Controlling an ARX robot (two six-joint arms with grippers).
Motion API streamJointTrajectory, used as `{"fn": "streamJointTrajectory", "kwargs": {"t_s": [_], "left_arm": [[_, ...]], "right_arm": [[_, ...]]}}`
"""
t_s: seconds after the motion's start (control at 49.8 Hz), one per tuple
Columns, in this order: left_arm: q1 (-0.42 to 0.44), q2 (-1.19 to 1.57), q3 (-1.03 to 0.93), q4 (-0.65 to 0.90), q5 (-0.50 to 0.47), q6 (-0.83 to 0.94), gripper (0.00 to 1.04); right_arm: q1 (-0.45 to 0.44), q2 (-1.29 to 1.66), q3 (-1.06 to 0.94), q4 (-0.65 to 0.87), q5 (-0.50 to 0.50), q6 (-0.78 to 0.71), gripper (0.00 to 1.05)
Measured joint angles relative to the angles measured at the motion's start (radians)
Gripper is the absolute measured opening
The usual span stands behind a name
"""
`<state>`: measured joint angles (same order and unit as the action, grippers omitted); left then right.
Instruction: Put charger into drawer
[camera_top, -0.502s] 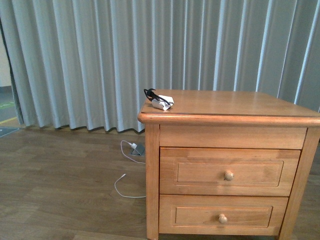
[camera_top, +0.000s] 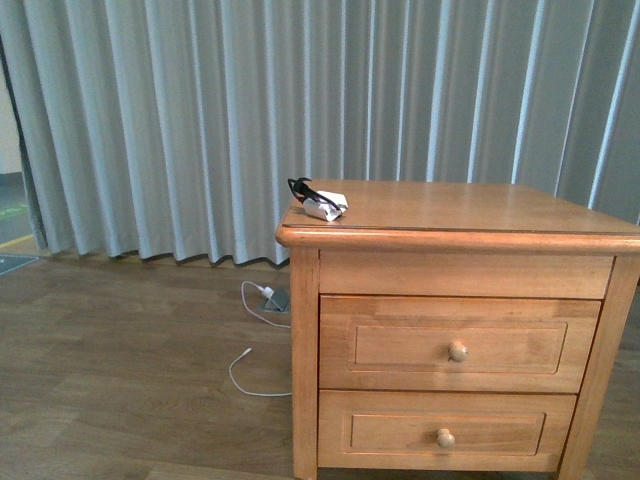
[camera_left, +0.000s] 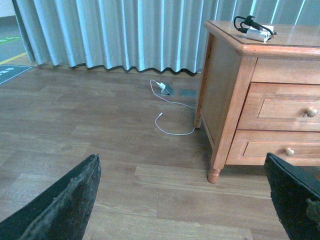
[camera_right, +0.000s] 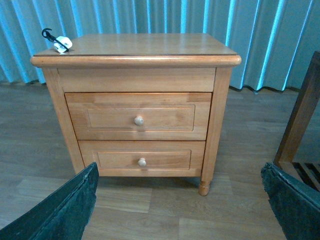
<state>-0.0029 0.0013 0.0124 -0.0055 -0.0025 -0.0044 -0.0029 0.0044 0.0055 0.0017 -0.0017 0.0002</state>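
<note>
The charger (camera_top: 322, 203), a small white block with a bundled black cable, lies on the front left corner of the wooden nightstand's top (camera_top: 470, 208); it also shows as the charger (camera_left: 256, 29) and the charger (camera_right: 59, 42). The upper drawer (camera_top: 458, 343) is closed, with a round knob (camera_top: 457, 351); the same drawer (camera_right: 137, 116) faces the right wrist view. My left gripper (camera_left: 185, 200) hangs open over bare floor, well short of the nightstand. My right gripper (camera_right: 182, 202) is open too, in front of the nightstand, holding nothing. Neither arm appears in the front view.
A lower drawer (camera_top: 447, 433) sits closed under the upper one. A white plug with a long white cable (camera_top: 258, 330) lies on the wooden floor by the grey curtain (camera_top: 200, 120). A dark wooden frame (camera_right: 300, 125) stands to the right of the nightstand.
</note>
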Motion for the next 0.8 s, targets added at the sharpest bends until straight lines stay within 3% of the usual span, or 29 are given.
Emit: {"fn": "streamJointTrajectory", "kwargs": {"t_s": [0.281,0.341,0.401,0.803], "left_arm": [[0.0,0.0,0.0,0.0,0.0,0.0,0.99],[0.0,0.0,0.0,0.0,0.0,0.0,0.99],[0.0,0.0,0.0,0.0,0.0,0.0,0.99],[0.0,0.0,0.0,0.0,0.0,0.0,0.99]], "right_arm": [[0.0,0.0,0.0,0.0,0.0,0.0,0.97],[0.039,0.023,0.013,-0.066,0.117,-0.041,0.97],[0.05,0.054,0.013,-0.078,0.132,-0.048,0.97],[0.007,0.591,0.13,0.15,-0.066,-0.023,0.97]]}}
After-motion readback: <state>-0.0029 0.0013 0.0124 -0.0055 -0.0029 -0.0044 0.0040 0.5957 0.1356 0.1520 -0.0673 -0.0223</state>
